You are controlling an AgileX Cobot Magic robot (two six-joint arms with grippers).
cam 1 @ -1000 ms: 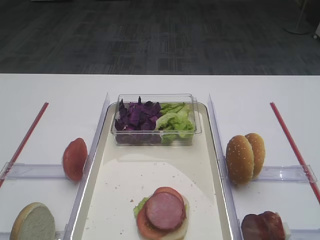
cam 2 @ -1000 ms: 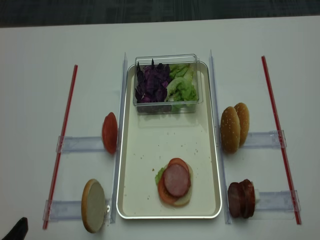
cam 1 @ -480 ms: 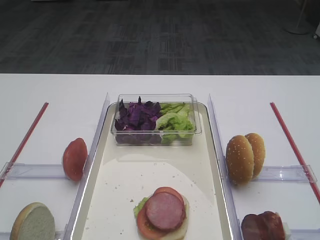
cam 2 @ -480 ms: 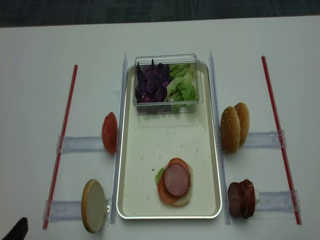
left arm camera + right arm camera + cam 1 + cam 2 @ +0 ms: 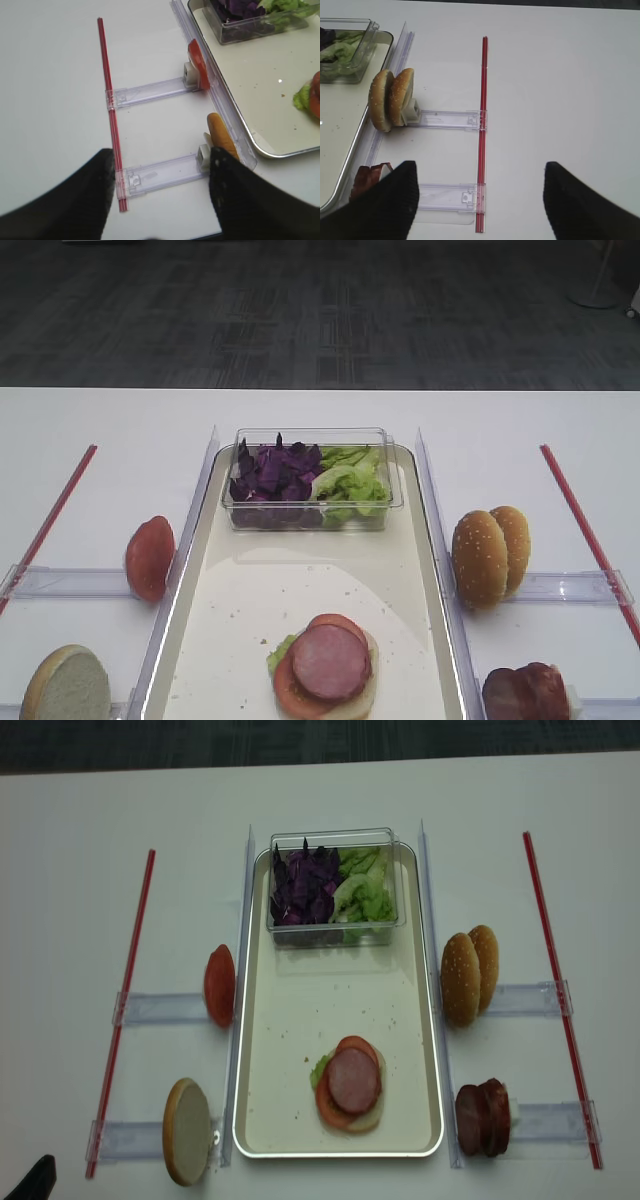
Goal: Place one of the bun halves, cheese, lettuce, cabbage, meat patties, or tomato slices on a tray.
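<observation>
Left hand hangs low over the near-left edge of the bench; both dark fingers stand wide apart w/ nothing between them, so it's released. In the overhead view only a dark tip shows at the bottom-left corner. Just ahead of it: a red strip running front to back and two clear holders. Near holder carries a pale-faced bun half on edge; far holder carries a tomato slice on edge. Both sit just outside the tray's left rim, ahead and to the right of the left hand, not touching it.

Tray fills the middle. At its far end, a clear box w/ purple cabbage on the left and green lettuce on the right. At the near end, a stack: pale bun round at bottom, lettuce edge poking left, tomato, meat patty on top.

Right of the tray, two seeded bun halves stand on edge on the far holder; dark meat patties stand on the near one.

Right hand hovers low near the bench's near-right edge, fingers spread wide, gripping nothing. Patties lie just by its left finger, seeded buns further ahead and left, a second red strip running between the fingers.
</observation>
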